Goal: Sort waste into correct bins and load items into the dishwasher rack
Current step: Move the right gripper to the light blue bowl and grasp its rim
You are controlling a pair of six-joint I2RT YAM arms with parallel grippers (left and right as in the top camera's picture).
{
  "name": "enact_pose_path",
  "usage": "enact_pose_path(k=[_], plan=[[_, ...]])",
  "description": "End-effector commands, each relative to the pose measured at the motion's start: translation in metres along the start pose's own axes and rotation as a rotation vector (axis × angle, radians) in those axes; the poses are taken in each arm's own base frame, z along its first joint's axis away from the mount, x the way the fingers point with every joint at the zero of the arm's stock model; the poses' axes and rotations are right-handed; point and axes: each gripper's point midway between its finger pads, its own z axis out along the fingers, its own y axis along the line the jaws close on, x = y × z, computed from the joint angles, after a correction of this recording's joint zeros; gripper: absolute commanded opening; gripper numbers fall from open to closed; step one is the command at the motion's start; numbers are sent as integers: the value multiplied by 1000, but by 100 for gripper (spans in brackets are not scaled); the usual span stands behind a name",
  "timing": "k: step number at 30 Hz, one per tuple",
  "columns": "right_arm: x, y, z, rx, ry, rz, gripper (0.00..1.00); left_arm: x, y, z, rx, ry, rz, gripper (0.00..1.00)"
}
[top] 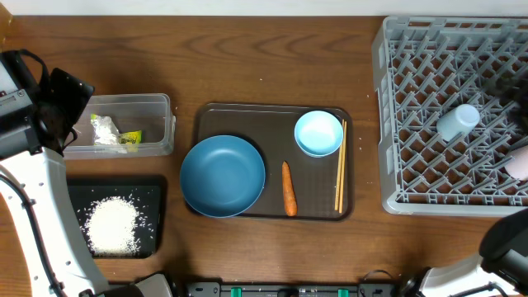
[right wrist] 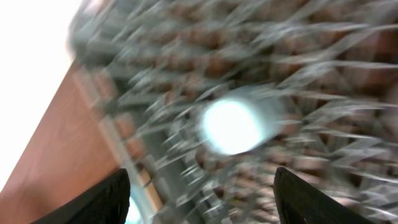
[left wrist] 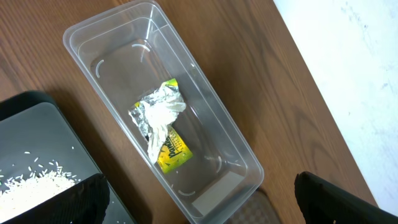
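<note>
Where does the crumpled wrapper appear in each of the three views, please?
Overhead: the wrapper lies far left, inside the clear tub.
Left wrist: the wrapper is mid-frame, on the tub's floor.
Right wrist: not in it.
Shared landmark: the black tray beside the tub, in overhead and left wrist.

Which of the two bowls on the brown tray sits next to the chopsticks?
The small light-blue bowl, right beside the chopsticks; the wide dark-blue bowl sits across the tray, beyond the carrot.
</note>
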Motion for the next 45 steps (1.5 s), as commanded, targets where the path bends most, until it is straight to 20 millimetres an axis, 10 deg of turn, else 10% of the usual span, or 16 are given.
enact_pose_path(k=[1,11,22,34,45], plan=[[41,76,14,-181,116,-265,73,-1,3,1,-12,-5,-10,98],[177,152,107,75,280,-746,74,-1,3,1,-12,-5,-10,98],[283,190,190,175,267,-930,68,-1,3,1,-12,-5,-10,98],[318,157,235,298,352,-910,45,-1,3,1,-12,-5,-10,98],[303,188,200,246,312,-881,9,-1,3,1,-12,-5,-10,98]])
